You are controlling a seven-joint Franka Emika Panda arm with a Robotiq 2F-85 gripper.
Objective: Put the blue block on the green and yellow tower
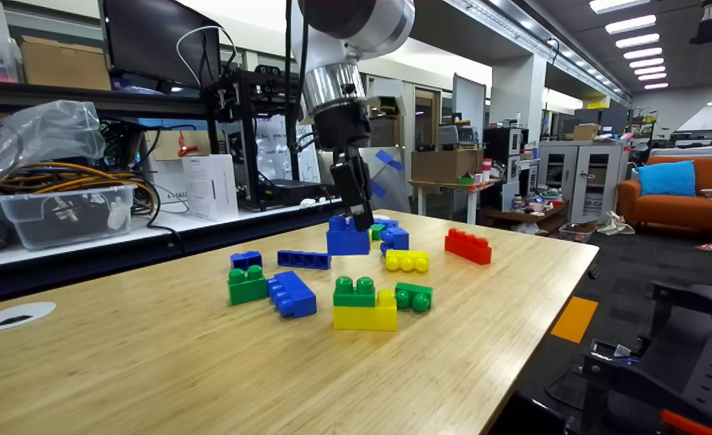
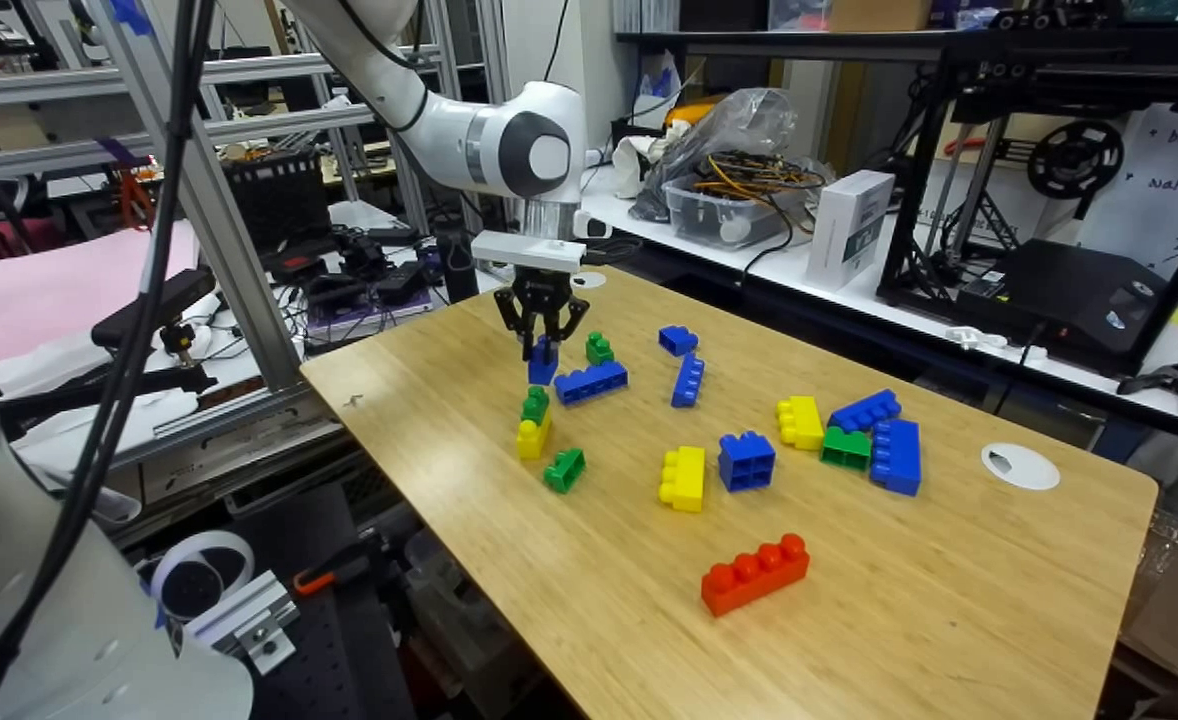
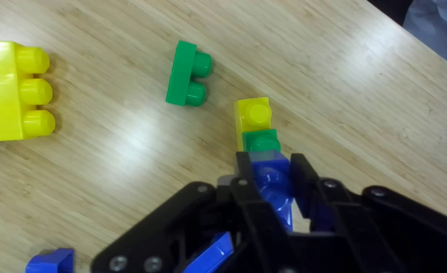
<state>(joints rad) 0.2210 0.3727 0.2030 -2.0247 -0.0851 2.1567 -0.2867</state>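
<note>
The blue block (image 1: 347, 237) is held in my gripper (image 1: 361, 222) and appears above the table, its studs up. In an exterior view it also shows between the fingertips (image 2: 542, 352) as a narrow blue brick (image 2: 542, 371). The green and yellow tower (image 1: 365, 317) stands upright on the table, a two-stud green brick on a longer yellow one with one yellow stud bare. It also shows in an exterior view (image 2: 532, 432). In the wrist view, the fingers (image 3: 271, 163) close on the blue block (image 3: 272, 180), which hides part of the tower's green brick (image 3: 260, 137).
A small green brick (image 2: 564, 470) lies beside the tower. A long blue brick (image 2: 591, 383) and an upright green brick (image 2: 599, 348) are on the tower's other side. A yellow brick (image 2: 684, 478), a blue brick (image 2: 746, 462) and a red brick (image 2: 755, 575) lie farther along the table.
</note>
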